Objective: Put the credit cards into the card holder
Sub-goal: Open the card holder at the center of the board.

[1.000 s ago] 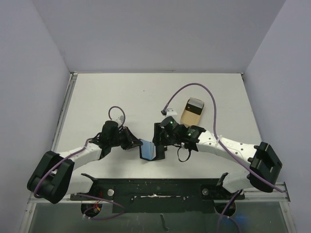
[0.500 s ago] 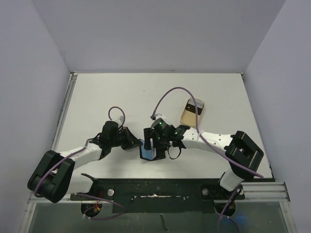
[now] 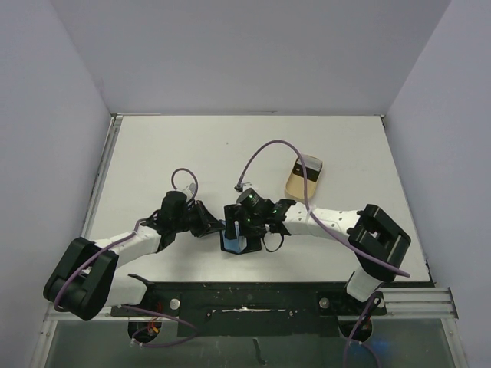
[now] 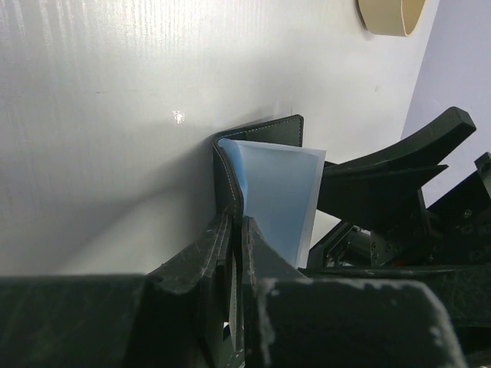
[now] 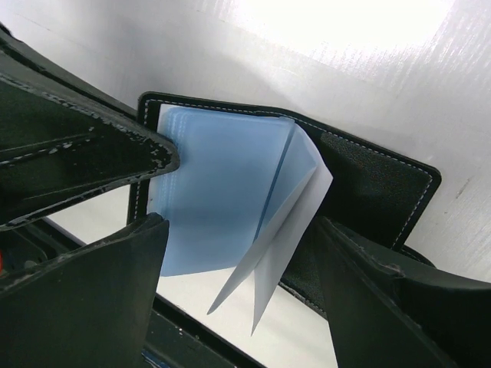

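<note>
The card holder (image 3: 235, 241) stands open on the table near the front edge, its black cover (image 5: 377, 192) spread and its bluish inner panels (image 5: 222, 184) fanned out. My left gripper (image 4: 236, 230) is shut on the edge of the holder's left cover (image 4: 261, 136). My right gripper (image 5: 239, 230) hangs open over the panels, one finger on each side, holding nothing. A grey credit card (image 3: 301, 182) with a black band lies at the far end of the beige tray. No card shows in the wrist views.
The beige oval tray (image 3: 315, 165) sits behind and to the right of the grippers; its end (image 4: 390, 17) shows at the top of the left wrist view. Purple cables (image 3: 270, 147) loop above both arms. Grey walls enclose the table on three sides.
My right arm has swung left from the holder's right side to over its panels, and its jaws have spread wider. The left gripper and the holder stay put.
</note>
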{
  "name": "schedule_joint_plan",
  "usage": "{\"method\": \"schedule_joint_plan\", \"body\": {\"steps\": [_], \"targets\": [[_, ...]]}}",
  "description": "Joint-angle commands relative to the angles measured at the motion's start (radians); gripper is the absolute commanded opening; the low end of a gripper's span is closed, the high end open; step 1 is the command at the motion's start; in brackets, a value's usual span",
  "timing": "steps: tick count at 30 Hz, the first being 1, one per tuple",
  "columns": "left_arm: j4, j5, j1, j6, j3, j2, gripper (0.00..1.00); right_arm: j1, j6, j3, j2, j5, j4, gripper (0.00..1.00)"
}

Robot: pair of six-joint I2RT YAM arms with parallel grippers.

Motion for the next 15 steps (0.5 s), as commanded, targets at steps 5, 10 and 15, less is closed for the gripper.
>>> {"method": "schedule_joint_plan", "body": {"steps": [5, 10, 15], "targets": [[0.01, 0.001, -0.006, 0.021, 0.018, -0.006, 0.03, 0.008, -0.001, -0.021, 0.017, 0.015, 0.028, 0.74], [0.022, 0.009, -0.006, 0.005, 0.016, -0.009, 0.06, 0.008, -0.001, -0.02, 0.026, 0.017, 0.035, 0.74], [0.027, 0.01, -0.006, 0.003, 0.015, -0.002, 0.09, 0.006, -0.003, -0.023, 0.027, 0.025, 0.035, 0.72]]}}
